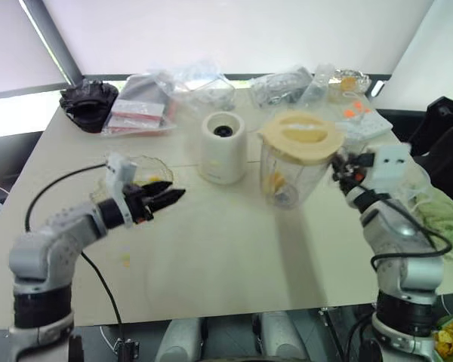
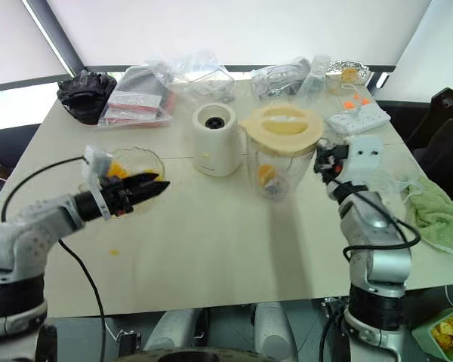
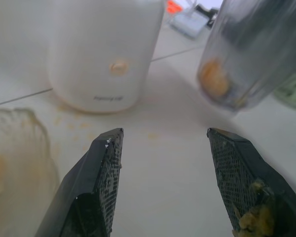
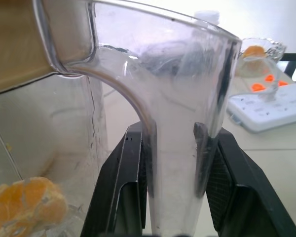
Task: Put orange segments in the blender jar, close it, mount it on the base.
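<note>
Right claw: the right claw [image 4: 170, 163] is clamped on the clear handle of the blender jar [image 1: 291, 177], one black finger on each side, at centre right of the head view.
Blender jar: it appears held just off the beige surface [image 1: 234, 256], tilted, with the cream-yellow lid [image 1: 302, 137] seated on its rim.
Orange segments: the orange segments [image 4: 27, 205] lie in the bottom of the jar, seen through its clear wall.
Base: the white base [image 1: 222, 147] stands upright at centre frame, just left of the jar and apart from it, its dark round socket facing up.
Left claw: the left claw [image 1: 166, 197] hangs at left of centre with its fingers spread and nothing between them; bits of pulp cling to one finger in the left wrist view.
Glass bowl: a shallow clear bowl [image 2: 147, 160] sits just behind the left claw, with orange pieces inside.
Far edge: plastic bags [image 1: 166, 94] and a black object [image 1: 88, 104] lie along the top of the frame, and a white power strip [image 2: 357, 117] with orange marks sits at upper right.
Right edge: a green cloth [image 2: 438, 215] lies on the surface.
</note>
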`<state>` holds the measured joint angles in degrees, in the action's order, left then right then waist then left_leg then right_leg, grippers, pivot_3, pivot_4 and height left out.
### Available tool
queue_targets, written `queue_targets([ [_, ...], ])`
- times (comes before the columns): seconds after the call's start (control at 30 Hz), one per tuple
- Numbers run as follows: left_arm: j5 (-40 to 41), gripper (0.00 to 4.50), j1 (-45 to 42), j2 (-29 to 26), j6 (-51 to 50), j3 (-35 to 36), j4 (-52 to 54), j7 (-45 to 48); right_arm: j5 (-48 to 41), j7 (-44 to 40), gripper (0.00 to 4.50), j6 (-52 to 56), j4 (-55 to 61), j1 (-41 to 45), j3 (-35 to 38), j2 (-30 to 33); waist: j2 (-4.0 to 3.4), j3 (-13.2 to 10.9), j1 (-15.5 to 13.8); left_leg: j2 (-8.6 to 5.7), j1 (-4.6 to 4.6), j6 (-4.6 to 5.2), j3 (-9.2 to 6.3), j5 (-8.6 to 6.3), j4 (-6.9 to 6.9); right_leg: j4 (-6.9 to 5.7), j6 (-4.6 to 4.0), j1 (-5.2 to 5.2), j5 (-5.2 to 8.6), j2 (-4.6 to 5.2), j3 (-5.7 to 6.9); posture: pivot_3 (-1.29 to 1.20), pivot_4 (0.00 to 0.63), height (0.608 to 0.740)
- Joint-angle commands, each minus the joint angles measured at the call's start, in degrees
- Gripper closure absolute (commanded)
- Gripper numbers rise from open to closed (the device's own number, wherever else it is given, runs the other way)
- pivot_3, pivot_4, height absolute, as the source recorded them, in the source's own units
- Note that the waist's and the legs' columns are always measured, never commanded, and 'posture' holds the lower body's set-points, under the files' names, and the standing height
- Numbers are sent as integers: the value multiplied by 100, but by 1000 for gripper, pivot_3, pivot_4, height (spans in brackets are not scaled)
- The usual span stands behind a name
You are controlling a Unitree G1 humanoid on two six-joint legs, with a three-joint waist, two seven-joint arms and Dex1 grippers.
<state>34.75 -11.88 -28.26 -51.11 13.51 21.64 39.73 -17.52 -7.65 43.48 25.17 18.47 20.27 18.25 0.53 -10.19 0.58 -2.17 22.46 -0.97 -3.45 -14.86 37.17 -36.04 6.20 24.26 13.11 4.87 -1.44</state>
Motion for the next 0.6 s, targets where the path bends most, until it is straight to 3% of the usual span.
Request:
queue_targets([
  [0.03, -90, 1706, -65, 309, 623, -129, 365, -310, -312, 19, 3530, 246, 279, 787, 265, 365, -2, -3, -5, -1, 2, -2, 1, 1, 2, 2, -3, 0, -1, 2, 0, 0, 150, 740],
  [0.17, -262, 1706, -21, 538, 1088, -305, 412, -582, -315, 146, 3530, 597, -287, 1874, 232, 732, -15, -12, 46, -2, 2, -1, 9, 2, 4, 3, -2, 1, -2, 2, 0, 0, 150, 740],
  [0.27, -444, 1706, 148, 807, 1456, -534, 630, -881, -188, 159, 3530, 620, -1294, 3198, -75, 943, -20, -19, 71, -1, 2, -1, 15, 2, -1, 3, -1, 6, -3, 1, -1, 0, 150, 740],
  [0.6, -1118, 1706, 704, 1061, 2355, -1106, 820, -1335, 278, 62, 3530, -489, -4077, 5421, -865, 397, -28, -27, 58, 1, 8, 1, 17, 1, -14, 4, 4, 16, -11, -11, -2, 0, 150, 740],
])
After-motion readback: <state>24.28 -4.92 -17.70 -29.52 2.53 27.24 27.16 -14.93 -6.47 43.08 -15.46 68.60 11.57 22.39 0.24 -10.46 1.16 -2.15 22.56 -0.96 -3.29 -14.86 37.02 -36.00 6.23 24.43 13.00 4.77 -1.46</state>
